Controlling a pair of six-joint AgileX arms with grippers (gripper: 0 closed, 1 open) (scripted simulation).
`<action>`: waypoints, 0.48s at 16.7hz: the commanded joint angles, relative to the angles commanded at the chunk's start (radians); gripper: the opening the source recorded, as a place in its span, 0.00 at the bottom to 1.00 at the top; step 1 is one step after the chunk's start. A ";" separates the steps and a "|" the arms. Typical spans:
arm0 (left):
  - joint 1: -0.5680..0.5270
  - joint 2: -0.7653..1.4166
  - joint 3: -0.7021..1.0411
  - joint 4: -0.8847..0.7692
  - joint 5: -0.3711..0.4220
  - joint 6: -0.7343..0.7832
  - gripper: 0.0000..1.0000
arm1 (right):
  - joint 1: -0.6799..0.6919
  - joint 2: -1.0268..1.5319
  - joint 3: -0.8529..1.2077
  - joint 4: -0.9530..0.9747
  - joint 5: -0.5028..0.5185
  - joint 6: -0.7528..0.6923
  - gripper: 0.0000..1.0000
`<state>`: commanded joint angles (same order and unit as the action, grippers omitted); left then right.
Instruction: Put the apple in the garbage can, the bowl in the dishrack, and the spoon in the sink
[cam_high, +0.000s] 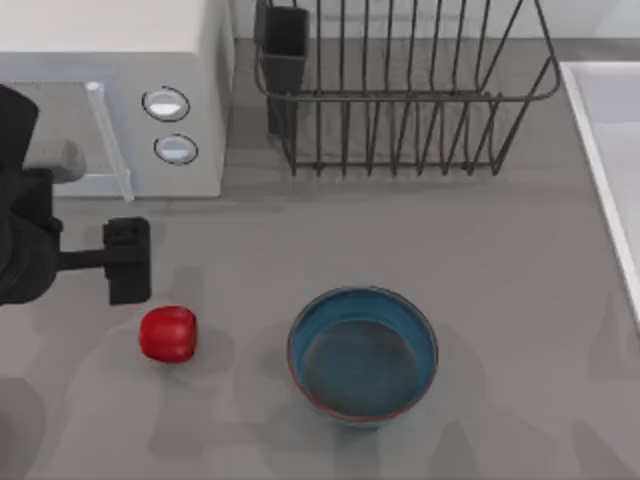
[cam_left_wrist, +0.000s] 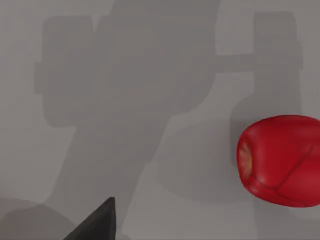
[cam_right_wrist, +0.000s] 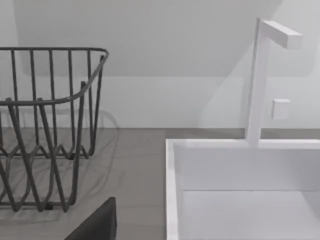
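The red apple (cam_high: 167, 333) lies on the grey table at the front left, and the left wrist view shows it (cam_left_wrist: 280, 160) off to one side. My left gripper (cam_high: 128, 262) hangs just behind the apple and slightly to its left, holding nothing. The teal bowl (cam_high: 362, 353) stands upright at the front centre, empty. At the back centre is the dark wire dishrack (cam_high: 400, 90) (cam_right_wrist: 50, 125). The pale sink (cam_high: 605, 150) (cam_right_wrist: 240, 190) runs along the right edge. A dark edge of my parked right gripper (cam_right_wrist: 97, 222) faces the sink. The spoon and the garbage can are out of view.
A white microwave (cam_high: 110, 90) with two round knobs stands at the back left, close behind my left arm. The dishrack's dark utensil cup (cam_high: 284, 45) sits at its left corner. A white faucet (cam_right_wrist: 260, 80) rises behind the sink. Open grey tabletop separates apple, bowl and rack.
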<state>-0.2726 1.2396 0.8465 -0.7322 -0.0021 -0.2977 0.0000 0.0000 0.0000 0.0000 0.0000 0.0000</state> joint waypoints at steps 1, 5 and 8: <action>-0.019 0.077 0.045 -0.042 0.006 -0.013 1.00 | 0.000 0.000 0.000 0.000 0.000 0.000 1.00; -0.101 0.391 0.263 -0.207 0.030 -0.072 1.00 | 0.000 0.000 0.000 0.000 0.000 0.000 1.00; -0.138 0.540 0.400 -0.292 0.029 -0.114 1.00 | 0.000 0.000 0.000 0.000 0.000 0.000 1.00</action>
<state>-0.4108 1.7800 1.2468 -1.0244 0.0271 -0.4115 0.0000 0.0000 0.0000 0.0000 0.0000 0.0000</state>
